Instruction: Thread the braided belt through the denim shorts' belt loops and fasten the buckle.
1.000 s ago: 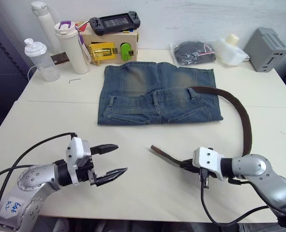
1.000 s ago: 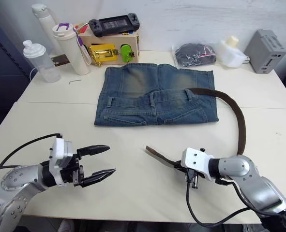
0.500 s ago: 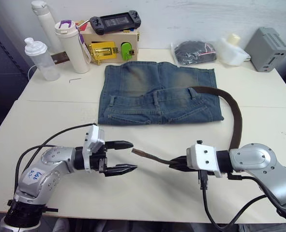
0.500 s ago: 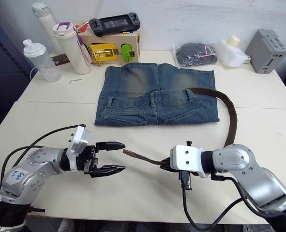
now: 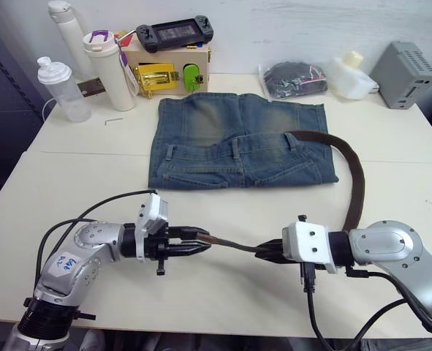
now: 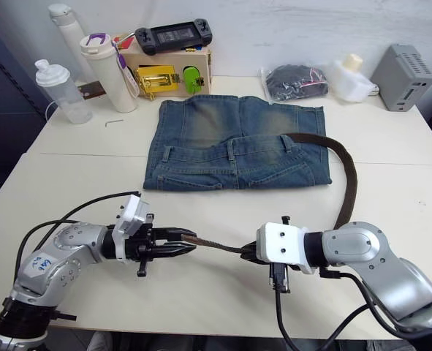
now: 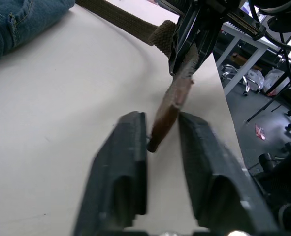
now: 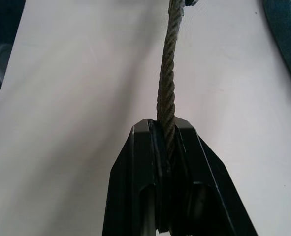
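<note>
At the far left of the tabletop (image 5: 25, 183) stand a clear shaker bottle (image 5: 57, 91), a white flask (image 5: 64, 26) and a white tumbler (image 5: 112, 69) with a purple lid. Just right of them sits a wooden box (image 5: 168, 69) with a yellow latch plate (image 5: 154, 77) and a green catch on its front; a black game controller (image 5: 174, 32) lies on top.

Near the front edge, the left pincer (image 5: 199, 243) points right. Its fingers (image 7: 128, 162) stand narrowly apart around the belt's free tip, which lies between them and touches one; whether they grip it I cannot tell.

The shorts (image 5: 237, 139) lie flat at the far middle of the tabletop, waistband toward the near side, with belt loops (image 5: 235, 149) spaced along it. The belt (image 5: 354, 183) starts on the right part of the waistband, arcs out over the bare tabletop to the right, bends back toward the near edge and passes through the right pincer (image 5: 265, 252). That pincer is closed on the belt, clamping the braid edge-on between its fingers (image 8: 140, 167). From there a short length of belt runs left, off the tabletop, to the left pincer.

Far right: a black pouch (image 5: 294, 78), a white plastic container (image 5: 349, 75) and a grey box (image 5: 402, 64).
</note>
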### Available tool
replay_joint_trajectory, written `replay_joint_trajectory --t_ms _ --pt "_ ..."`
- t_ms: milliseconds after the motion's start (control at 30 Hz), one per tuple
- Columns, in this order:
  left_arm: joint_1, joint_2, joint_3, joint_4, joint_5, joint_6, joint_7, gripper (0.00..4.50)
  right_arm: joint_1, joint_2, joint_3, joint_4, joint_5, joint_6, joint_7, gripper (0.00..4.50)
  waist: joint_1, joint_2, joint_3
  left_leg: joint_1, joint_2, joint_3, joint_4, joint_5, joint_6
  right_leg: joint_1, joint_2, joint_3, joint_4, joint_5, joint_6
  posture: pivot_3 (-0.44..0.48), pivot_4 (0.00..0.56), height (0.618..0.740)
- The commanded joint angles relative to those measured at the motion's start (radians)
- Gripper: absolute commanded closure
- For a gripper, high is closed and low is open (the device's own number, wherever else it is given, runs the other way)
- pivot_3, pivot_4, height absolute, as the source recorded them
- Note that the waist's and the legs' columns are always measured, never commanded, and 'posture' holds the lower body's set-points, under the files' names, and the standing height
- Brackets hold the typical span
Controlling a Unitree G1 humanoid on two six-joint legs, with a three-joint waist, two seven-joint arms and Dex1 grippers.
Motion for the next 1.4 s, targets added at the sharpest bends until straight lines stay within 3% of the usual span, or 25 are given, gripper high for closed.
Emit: replay_joint_trajectory --t_ms 33,267,400,500,567,600,733,833,867,1000,1133,1400 --pt "-0.009 -0.006 0.011 -0.011 -0.001 -0.015 -0.001 4.46 0.002 -0.014 -0.036 -0.056 0.031 0.013 -0.002 4.5 -0.001 0.0 0.0 0.0 0.0 0.0 0.0 0.0 0.0 0.0 0.0 0.0 0.0 0.0 0.0 0.0 0.15 0.74" --pt "0.001 -0.008 0.001 -0.018 0.0 -0.015 -0.006 4.46 0.007 0.0 -0.068 -0.07 0.09 0.096 -0.026 4.5 0.0 0.0 0.0 0.0 0.0 0.0 0.0 0.0 0.0 0.0 0.0 0.0 0.0 0.0 0.0 0.0 0.15 0.74" --pt "-0.005 -0.027 0.014 -0.008 -0.031 0.021 0.015 4.5 0.003 0.038 -0.116 -0.07 0.16 0.167 -0.087 2.83 -0.001 0.0 0.0 0.0 0.0 0.0 0.0 0.0 0.0 0.0 0.0 0.0 0.0 0.0 0.0 0.0 0.15 0.74" --pt "-0.006 -0.056 0.034 -0.006 -0.093 0.093 0.048 4.5 -0.017 0.123 -0.249 -0.021 0.279 0.259 -0.194 1.29 -0.001 0.0 0.0 0.0 0.0 0.0 0.0 0.0 0.0 0.0 0.0 0.0 0.001 0.0 0.0 0.0 0.15 0.74" --pt "0.0 -0.095 0.053 -0.008 -0.184 0.188 0.095 4.5 0.011 0.144 -0.382 0.013 0.431 0.348 -0.213 0.36 0.003 0.0 0.0 0.0 0.0 0.0 0.0 0.0 0.0 0.0 0.0 0.0 0.002 0.0 0.0 0.0 0.15 0.74" --pt "0.006 -0.125 0.064 -0.011 -0.248 0.249 0.134 4.5 0.047 0.148 -0.458 0.016 0.606 0.39 -0.221 0.08 0.006 0.0 0.0 0.0 -0.001 -0.001 0.001 0.0 0.0 0.0 0.0 0.0 0.003 0.0 0.0 0.0 0.15 0.74" --pt "0.025 -0.244 0.098 -0.012 -0.409 0.395 0.306 4.5 0.209 0.148 -0.638 0.022 1.178 0.405 -0.296 0.08 0.018 -0.001 0.0 0.0 -0.001 -0.003 0.002 -0.001 0.002 0.001 0.0 0.0 0.004 0.0 0.0 0.0 0.15 0.74" --pt "0.024 -0.302 0.1 0.002 -0.425 0.424 0.383 4.5 0.365 0.166 -0.655 0.011 1.343 0.387 -0.347 0.08 0.022 -0.001 0.001 0.0 0.0 -0.003 0.007 -0.002 0.003 0.005 0.001 -0.001 0.002 0.0 0.0 0.0 0.15 0.74" --pt "0.023 -0.309 0.102 0.005 -0.43 0.432 0.394 4.5 0.401 0.167 -0.647 0.001 1.36 0.383 -0.359 0.08 0.023 -0.001 0.001 0.0 0.0 -0.004 0.008 -0.002 0.003 0.008 0.001 -0.002 -0.002 0.0 0.0 0.0 0.15 0.74" --pt "0.002 -0.341 0.122 0.002 -0.501 0.473 0.442 4.5 0.429 0.252 -0.404 0.02 1.372 0.358 -0.62 0.08 0.018 -0.002 0.0 0.003 0.001 -0.004 0.012 -0.003 0.004 0.013 0.002 -0.001 -0.004 0.0 0.0 0.0 0.15 0.74" --pt "-0.015 -0.33 0.12 0.004 -0.491 0.471 0.437 4.5 0.429 0.375 -0.234 0.04 1.349 0.313 -0.781 0.08 0.02 -0.001 0.0 0.003 0.001 -0.005 0.011 -0.003 0.004 0.012 0.002 -0.002 -0.009 0.0 0.0 0.0 0.15 0.74" --pt "-0.017 -0.316 0.106 0.0 -0.48 0.479 0.435 4.5 0.361 0.595 -0.194 0.111 1.301 0.148 -0.959 0.08 0.021 -0.001 0.0 0.002 0.0 -0.006 0.012 -0.003 0.004 0.012 0.001 -0.001 -0.01 0.0 0.001 0.0 0.15 0.74"
